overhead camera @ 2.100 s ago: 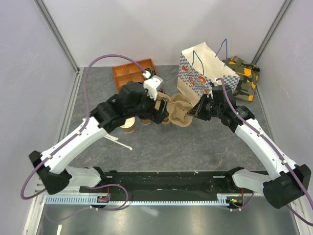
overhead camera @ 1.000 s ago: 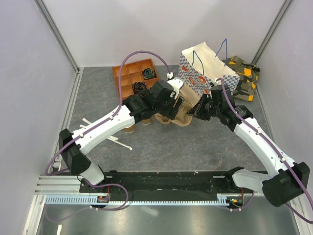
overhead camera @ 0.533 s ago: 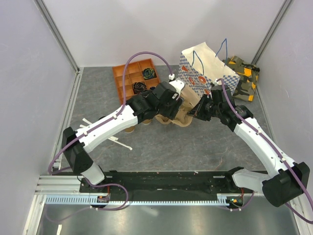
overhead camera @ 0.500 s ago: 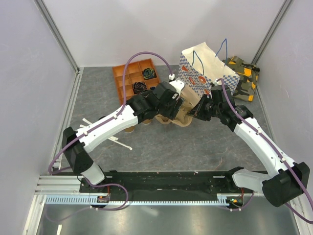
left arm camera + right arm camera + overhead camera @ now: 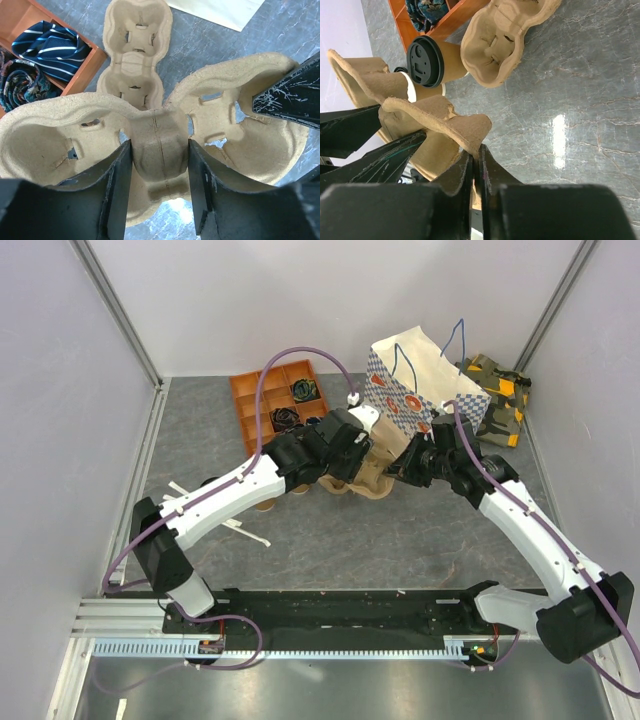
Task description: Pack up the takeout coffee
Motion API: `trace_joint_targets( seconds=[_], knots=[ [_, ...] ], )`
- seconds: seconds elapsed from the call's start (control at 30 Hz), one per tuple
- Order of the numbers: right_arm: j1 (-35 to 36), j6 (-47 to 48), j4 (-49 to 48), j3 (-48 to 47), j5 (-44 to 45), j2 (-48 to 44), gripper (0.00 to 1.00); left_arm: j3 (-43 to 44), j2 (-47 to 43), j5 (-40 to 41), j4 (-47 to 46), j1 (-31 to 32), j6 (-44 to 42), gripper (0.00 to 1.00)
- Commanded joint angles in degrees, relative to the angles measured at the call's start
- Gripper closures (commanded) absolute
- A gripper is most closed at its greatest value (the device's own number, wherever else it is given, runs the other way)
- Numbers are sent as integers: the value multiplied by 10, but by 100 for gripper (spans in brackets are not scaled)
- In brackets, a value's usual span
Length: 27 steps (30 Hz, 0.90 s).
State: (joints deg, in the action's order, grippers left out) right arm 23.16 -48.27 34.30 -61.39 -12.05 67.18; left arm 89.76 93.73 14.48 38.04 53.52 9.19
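The takeout coffee [image 5: 426, 62], a brown paper cup with a black lid, stands on the table beside a lidless tan cup [image 5: 422, 90]. In the top view the left arm hides most of both. A moulded pulp cup carrier [image 5: 215, 120] is held between both grippers. My left gripper [image 5: 160, 150] has a finger on each side of the carrier's middle ridge, touching it; it also shows in the top view [image 5: 362, 468]. My right gripper [image 5: 476, 159] is shut on the carrier's rim [image 5: 435, 112], and it also shows in the top view [image 5: 398, 470].
A second pulp carrier [image 5: 135, 50] lies flat on the table by the orange divided tray [image 5: 262, 400], which holds rolled ties [image 5: 47, 45]. A patterned paper bag [image 5: 420, 380] stands behind the grippers. A camouflage object [image 5: 495, 395] sits at back right. White sticks [image 5: 235, 525] lie front left.
The left arm moved down and slightly right at the carrier, and its wide-open fingers closed partway around the middle ridge. The right gripper kept its hold on the rim and barely moved.
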Motion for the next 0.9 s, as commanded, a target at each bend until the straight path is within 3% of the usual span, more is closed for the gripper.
trace_joint_targets(
  seconds=[0.0, 0.2, 0.3, 0.43, 0.5, 0.6, 0.7, 0.87],
  knots=[
    [2, -1, -20, -13, -3, -20, 72, 9, -20, -2, -2, 2, -15, 54],
    [2, 43, -19, -45, 5, -24, 24, -5, -57, -10, -2, 3, -27, 56],
    [-3, 115, -27, -99, -9, -23, 13, -13, -82, -27, 3, 2, -44, 56],
    [-21, 244, -31, -195, -41, -15, 3, -8, -115, -43, 11, 2, -76, 56],
    [-35, 304, -29, -253, -31, -5, 2, -5, -139, -60, 11, 2, -86, 57],
    [-84, 349, -14, -347, -41, 41, 2, -3, -171, -82, 5, 0, -91, 58],
    [-168, 386, -13, -444, -119, 103, 2, -9, -198, -102, -11, -3, -120, 59],
    [-260, 442, 49, -603, -139, 234, 2, -18, -225, -123, -29, -4, -143, 59]
  ],
)
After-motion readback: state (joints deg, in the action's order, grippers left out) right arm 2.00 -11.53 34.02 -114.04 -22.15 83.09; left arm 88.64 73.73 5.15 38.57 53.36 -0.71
